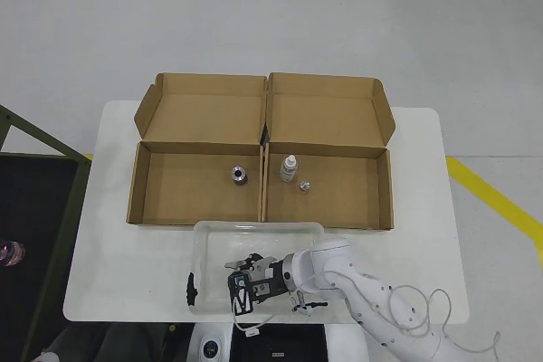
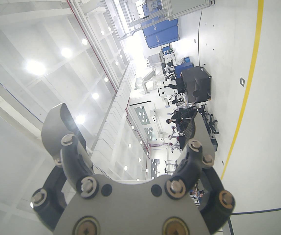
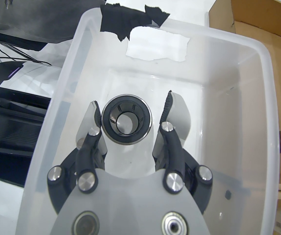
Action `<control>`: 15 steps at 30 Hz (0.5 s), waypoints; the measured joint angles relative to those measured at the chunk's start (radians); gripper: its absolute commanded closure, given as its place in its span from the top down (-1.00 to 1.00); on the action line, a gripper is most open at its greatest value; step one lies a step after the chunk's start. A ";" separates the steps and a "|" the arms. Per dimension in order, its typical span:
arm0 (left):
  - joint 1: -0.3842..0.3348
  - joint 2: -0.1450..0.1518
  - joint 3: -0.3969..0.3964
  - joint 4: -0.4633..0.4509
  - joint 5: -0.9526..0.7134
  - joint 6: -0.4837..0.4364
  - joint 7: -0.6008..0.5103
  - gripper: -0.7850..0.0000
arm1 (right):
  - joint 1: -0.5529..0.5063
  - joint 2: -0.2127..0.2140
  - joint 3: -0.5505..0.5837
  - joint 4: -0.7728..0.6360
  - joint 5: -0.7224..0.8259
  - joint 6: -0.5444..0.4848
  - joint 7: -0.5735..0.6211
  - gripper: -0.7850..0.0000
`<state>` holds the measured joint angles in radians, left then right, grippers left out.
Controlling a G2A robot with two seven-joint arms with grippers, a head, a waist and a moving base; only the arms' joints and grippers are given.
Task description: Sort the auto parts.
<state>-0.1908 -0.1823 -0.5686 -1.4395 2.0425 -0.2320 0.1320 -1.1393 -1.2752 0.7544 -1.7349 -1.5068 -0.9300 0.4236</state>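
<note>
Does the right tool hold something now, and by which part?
Nothing is held: the right tool is open around the metal ring in the clear bin.

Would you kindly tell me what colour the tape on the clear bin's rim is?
Black; the tape shows best in the right wrist view.

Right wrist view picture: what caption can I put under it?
Open right gripper straddling a ring-shaped metal bearing on the floor of the clear plastic bin.
</note>
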 measured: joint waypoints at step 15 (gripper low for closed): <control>0.000 0.000 0.000 0.000 0.000 0.000 0.000 1.00 | 0.034 -0.009 -0.054 0.072 0.003 0.016 -0.029 0.04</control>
<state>-0.1908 -0.1823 -0.5686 -1.4395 2.0425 -0.2320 0.1320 -1.1054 -1.2841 0.7005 -1.6631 -1.5034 -0.9137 0.3949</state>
